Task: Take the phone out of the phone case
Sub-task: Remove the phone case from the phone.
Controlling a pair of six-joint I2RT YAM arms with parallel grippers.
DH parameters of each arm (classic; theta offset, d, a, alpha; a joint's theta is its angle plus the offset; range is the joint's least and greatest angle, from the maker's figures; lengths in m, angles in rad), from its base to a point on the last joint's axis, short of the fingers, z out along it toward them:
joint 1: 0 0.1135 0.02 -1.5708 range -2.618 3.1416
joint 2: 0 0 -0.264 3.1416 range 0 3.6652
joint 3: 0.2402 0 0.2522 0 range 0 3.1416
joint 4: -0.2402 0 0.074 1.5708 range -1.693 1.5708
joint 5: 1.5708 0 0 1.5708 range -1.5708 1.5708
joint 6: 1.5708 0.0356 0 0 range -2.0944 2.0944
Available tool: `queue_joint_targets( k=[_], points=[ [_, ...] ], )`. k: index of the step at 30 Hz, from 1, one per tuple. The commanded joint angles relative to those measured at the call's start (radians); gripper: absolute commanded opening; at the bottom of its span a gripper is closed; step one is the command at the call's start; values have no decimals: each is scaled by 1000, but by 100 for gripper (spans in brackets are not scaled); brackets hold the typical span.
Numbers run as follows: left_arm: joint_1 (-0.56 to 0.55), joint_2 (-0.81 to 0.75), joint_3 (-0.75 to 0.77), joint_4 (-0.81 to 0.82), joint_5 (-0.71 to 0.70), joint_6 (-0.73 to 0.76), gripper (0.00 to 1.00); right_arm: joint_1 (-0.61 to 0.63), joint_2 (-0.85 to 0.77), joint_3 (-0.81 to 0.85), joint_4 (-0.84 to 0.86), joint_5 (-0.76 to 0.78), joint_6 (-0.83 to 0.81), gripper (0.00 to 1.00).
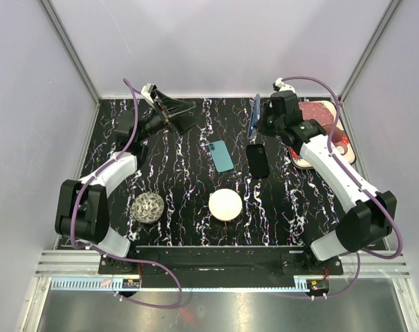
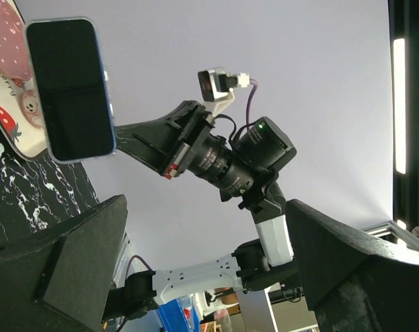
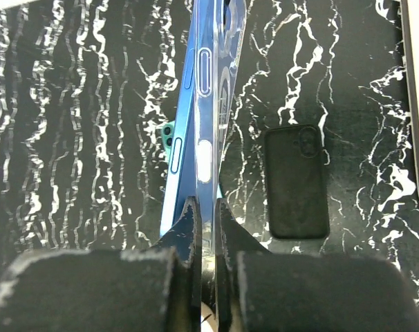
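Observation:
My right gripper (image 1: 255, 126) is shut on a blue phone in a clear case (image 1: 254, 114) and holds it on edge above the back of the table. In the right wrist view the phone and case (image 3: 208, 104) run edge-on away from the closed fingers (image 3: 190, 225), the clear case's edge beside the blue one. My left gripper (image 1: 189, 116) is open and empty, level with the phone and well to its left. The left wrist view shows the phone's dark screen (image 2: 70, 88) beyond its spread fingers (image 2: 78, 256).
A teal phone (image 1: 221, 155) and a black phone case (image 1: 258, 160) lie flat mid-table; the black case also shows in the right wrist view (image 3: 297, 181). A white disc (image 1: 225, 205) and a patterned ball (image 1: 148, 207) sit nearer. A cream tray with a pink thing on it is back right.

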Motion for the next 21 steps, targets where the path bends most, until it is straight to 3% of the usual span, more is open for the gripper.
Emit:
queue_joint_targets(
  k=[1, 7, 13, 21],
  points=[
    [1, -48, 15, 5, 18, 38, 99, 5, 64, 12, 71, 47, -61, 0],
    [1, -61, 9, 6, 15, 40, 99, 14, 181, -11, 110, 11, -84, 0],
    [0, -75, 7, -63, 1, 75, 99, 14, 220, -149, 248, -50, -67, 0],
    [-28, -68, 10, -140, -28, 116, 99, 28, 269, -187, 301, -101, -38, 0]
  ],
)
